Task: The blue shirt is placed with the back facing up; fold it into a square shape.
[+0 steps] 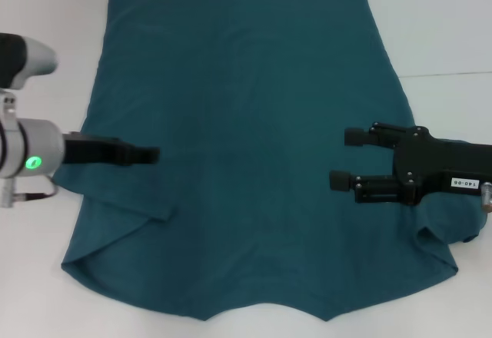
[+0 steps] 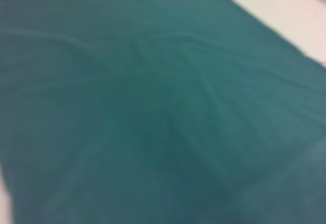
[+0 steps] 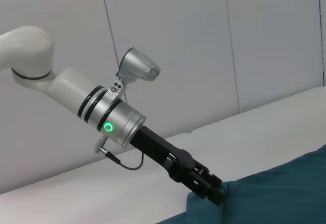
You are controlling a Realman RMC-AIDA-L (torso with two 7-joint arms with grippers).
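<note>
The blue shirt [image 1: 246, 138] lies spread on the white table [image 1: 46, 292], plain side up, hem at the far side and neck edge nearest me. Its left sleeve [image 1: 127, 219] is folded inward; the right sleeve [image 1: 446, 242] is bunched under my right arm. My left gripper [image 1: 150, 154] is partly open and low over the shirt's left edge; it also shows in the right wrist view [image 3: 214, 191] with its tip at the cloth [image 3: 275, 193]. It pinches no cloth. My right gripper [image 1: 346, 157] is open over the shirt's right side. The shirt [image 2: 153, 107] fills the left wrist view.
Bare white table surface [image 1: 438, 23] surrounds the shirt on the left, right and far sides. A seam in the table top [image 1: 453, 74] runs along the far right. A grey panelled wall [image 3: 204, 40] stands behind the left arm.
</note>
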